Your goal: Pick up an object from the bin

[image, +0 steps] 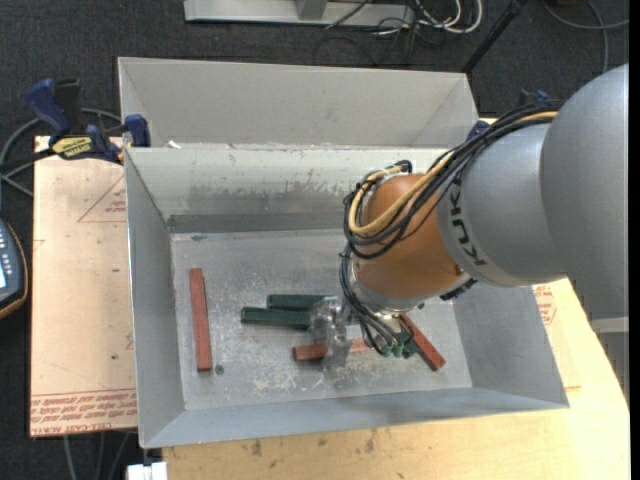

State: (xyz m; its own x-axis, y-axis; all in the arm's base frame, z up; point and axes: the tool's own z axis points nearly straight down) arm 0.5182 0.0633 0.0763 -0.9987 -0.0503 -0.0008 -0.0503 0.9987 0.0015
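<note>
My gripper hangs low over the front middle of the bin floor, below the orange wrist cover. A short red-brown block lies flat on the floor right at its left side, touching it or nearly so. Just behind and to the left lie two dark green bars, overlapping at a slight angle. A red stick pokes out from under the wrist on the right, slanting toward the front right corner; its upper end is hidden.
A long red stick lies lengthwise near the bin's left wall. The arm and its orange cover with cables hide the right middle of the floor.
</note>
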